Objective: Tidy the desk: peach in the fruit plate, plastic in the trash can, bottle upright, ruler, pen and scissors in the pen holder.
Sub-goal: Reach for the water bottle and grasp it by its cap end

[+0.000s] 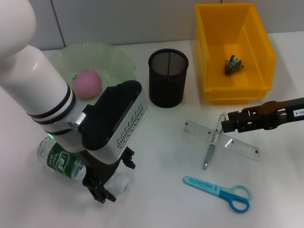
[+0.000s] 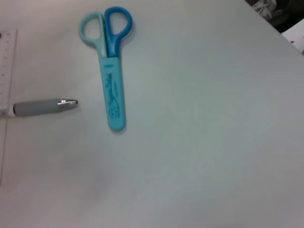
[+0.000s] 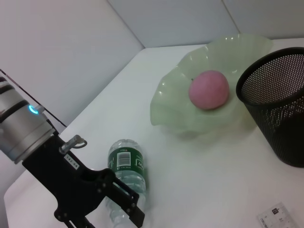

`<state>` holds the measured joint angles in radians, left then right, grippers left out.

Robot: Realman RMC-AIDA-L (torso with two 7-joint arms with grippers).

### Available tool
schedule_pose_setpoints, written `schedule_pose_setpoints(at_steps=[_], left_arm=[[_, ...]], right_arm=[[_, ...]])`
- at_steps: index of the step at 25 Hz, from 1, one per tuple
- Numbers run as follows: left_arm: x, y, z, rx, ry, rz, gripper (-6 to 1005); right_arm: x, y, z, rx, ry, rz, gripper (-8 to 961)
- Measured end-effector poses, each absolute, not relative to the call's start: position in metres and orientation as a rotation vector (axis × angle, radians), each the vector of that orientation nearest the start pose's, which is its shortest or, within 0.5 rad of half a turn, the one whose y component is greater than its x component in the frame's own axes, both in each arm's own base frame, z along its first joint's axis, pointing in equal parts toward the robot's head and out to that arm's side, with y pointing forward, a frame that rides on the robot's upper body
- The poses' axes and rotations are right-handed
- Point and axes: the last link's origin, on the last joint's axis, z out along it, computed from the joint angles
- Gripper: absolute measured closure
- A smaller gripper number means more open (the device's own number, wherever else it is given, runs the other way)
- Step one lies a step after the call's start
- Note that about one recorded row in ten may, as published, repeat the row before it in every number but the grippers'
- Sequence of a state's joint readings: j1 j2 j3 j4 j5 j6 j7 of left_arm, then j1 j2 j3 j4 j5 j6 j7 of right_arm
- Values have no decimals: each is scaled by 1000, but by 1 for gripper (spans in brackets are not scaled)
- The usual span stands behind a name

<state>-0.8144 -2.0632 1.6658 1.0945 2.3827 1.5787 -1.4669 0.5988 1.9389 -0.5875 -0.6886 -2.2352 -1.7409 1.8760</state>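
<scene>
Left gripper (image 1: 110,186) lowered over the lying bottle (image 1: 59,161), jaws spread either side of its neck end, nothing clamped yet: placed so for standing it upright. Right gripper (image 1: 228,124) parked just above ruler (image 1: 237,145) and pen (image 1: 212,148); grip unreadable.

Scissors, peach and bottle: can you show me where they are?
scissors (image 2: 113,95), left wrist view, on the light blue blade cover.
peach (image 1: 87,84), head view, middle of the pink fruit.
bottle (image 3: 126,162), right wrist view, on the green label.
</scene>
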Motion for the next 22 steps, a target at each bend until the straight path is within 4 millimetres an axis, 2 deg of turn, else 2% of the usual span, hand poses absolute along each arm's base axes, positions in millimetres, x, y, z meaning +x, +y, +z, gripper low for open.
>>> schedule_pose_setpoints(at_steps=[19, 22], left_arm=[[-148, 337, -71, -3133, 941, 806, 204], [-147, 337, -72, -3130, 943, 805, 387]], right_arm=[[277, 336, 57, -2745, 1226, 487, 230], [277, 336, 57, -2744, 1226, 487, 230]])
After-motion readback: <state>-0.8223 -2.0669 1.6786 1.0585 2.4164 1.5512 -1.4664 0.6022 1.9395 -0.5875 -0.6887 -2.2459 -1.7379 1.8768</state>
